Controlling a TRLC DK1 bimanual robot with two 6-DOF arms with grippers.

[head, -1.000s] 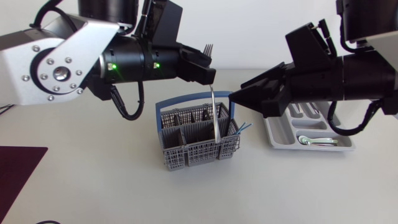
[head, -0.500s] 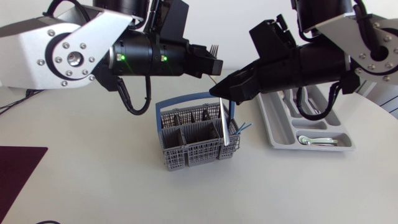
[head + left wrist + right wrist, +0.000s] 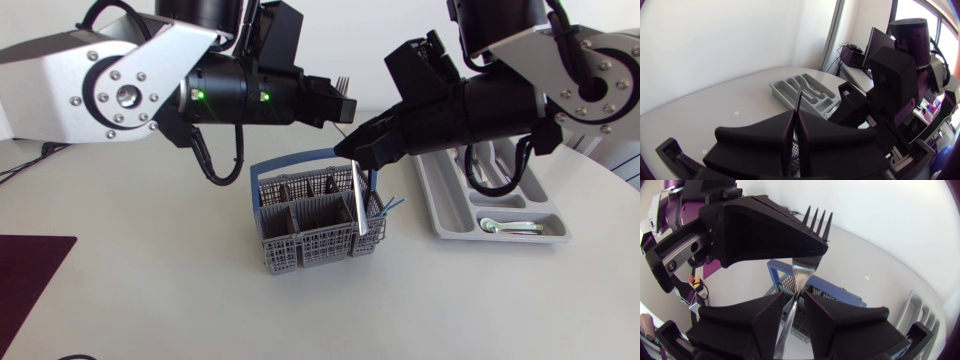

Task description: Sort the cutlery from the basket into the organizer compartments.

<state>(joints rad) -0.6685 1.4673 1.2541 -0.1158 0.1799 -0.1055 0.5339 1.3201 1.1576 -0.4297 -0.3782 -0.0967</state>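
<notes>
Held one fork [image 3: 358, 200] upright over the basket [image 3: 300, 245], left jaws clamped on it and right jaws open around it, with organizer [image 3: 445, 215] at basket's three o'clock.

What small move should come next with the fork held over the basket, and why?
Probably the right gripper should close its fingers. The fork hangs over the basket, tines up, and the right gripper seems open around its handle below the left hold. Closing lets the right arm carry it to the organizer.

Left pincer [image 3: 796, 121] clamps fork [image 3: 799, 102]; organizer [image 3: 781, 95] ahead.
</notes>
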